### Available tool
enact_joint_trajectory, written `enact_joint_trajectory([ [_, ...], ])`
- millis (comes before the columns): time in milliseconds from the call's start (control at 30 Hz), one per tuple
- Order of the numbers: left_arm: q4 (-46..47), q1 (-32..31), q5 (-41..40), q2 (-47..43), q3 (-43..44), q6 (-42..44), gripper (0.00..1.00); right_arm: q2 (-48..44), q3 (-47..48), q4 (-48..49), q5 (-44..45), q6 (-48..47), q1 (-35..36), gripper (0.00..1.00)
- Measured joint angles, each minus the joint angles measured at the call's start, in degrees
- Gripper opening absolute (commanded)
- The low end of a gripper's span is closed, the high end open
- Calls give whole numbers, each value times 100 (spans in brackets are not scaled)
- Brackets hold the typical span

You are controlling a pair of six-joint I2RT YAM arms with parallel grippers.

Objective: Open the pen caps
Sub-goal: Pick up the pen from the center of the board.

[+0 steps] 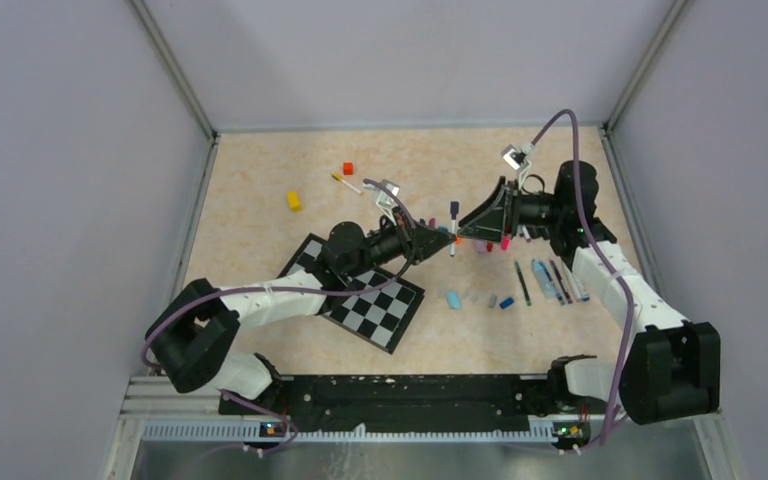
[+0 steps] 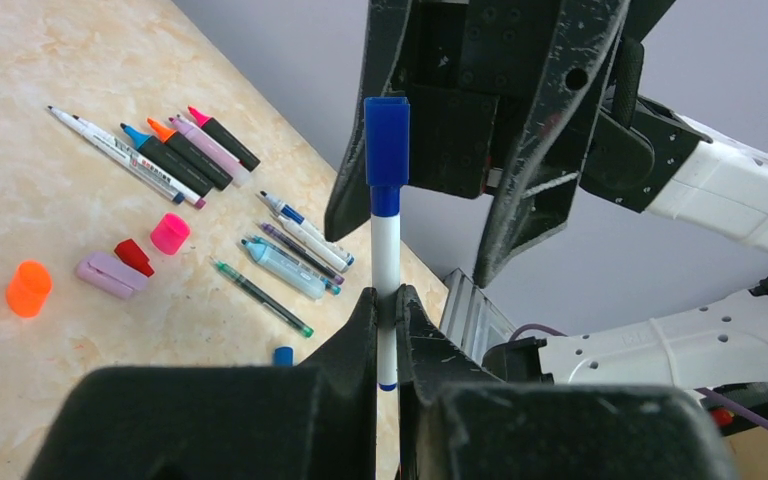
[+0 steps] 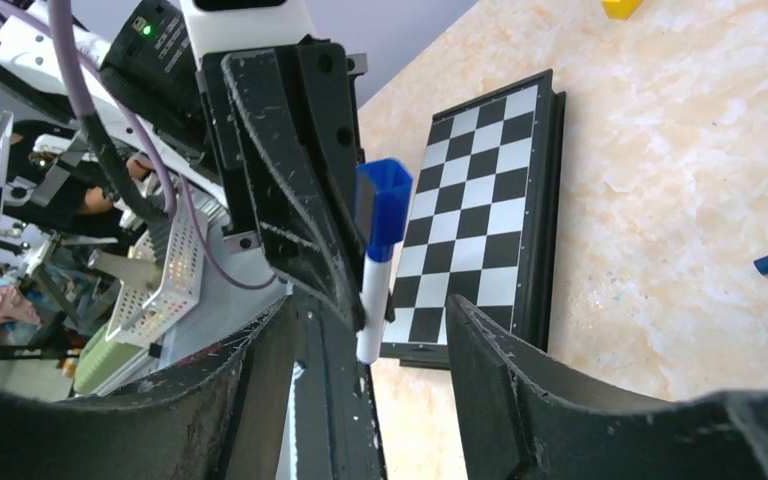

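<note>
My left gripper (image 2: pixel 388 300) is shut on a white marker (image 2: pixel 387 250) and holds it upright above the table. Its blue pen cap (image 2: pixel 387 140) is on, pointing up. My right gripper (image 3: pixel 370 305) is open and faces the left one, its fingers (image 2: pixel 515 160) spread on either side of the marker. I see no contact with the cap (image 3: pixel 384 205). From above, both grippers meet at the marker (image 1: pixel 453 228). Loose caps lie on the table: orange (image 2: pixel 28 287), pink (image 2: pixel 170 233), lilac (image 2: pixel 108 275), red (image 2: pixel 133 256).
A chessboard (image 1: pixel 375 300) lies under the left arm. A row of pens (image 1: pixel 550 282) and more loose caps (image 1: pixel 452 298) lie at the front right. A yellow block (image 1: pixel 293 201), an orange-red cube (image 1: pixel 348 168) and one pen (image 1: pixel 345 183) lie at the back left.
</note>
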Motion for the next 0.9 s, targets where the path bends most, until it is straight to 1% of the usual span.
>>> enact_joint_trajectory([
  [133,7,-26,11,2,0,20,0,120,44,46,94,153,85,48],
  [300,35,-61,11,11,0,20,0,142,44,175,151,354,144,44],
  [500,63,-76,11,63,0,20,0,160,39,433,210,605,146,34],
  [800,168,-76,31,103,0,20,0,197,-31,568,260,717,267,28],
  [867,184,-76,33,103,0,20,0,212,-52,562,271,723,273,23],
  [900,188,-76,37,103,0,20,0,229,-52,564,286,728,282,19],
])
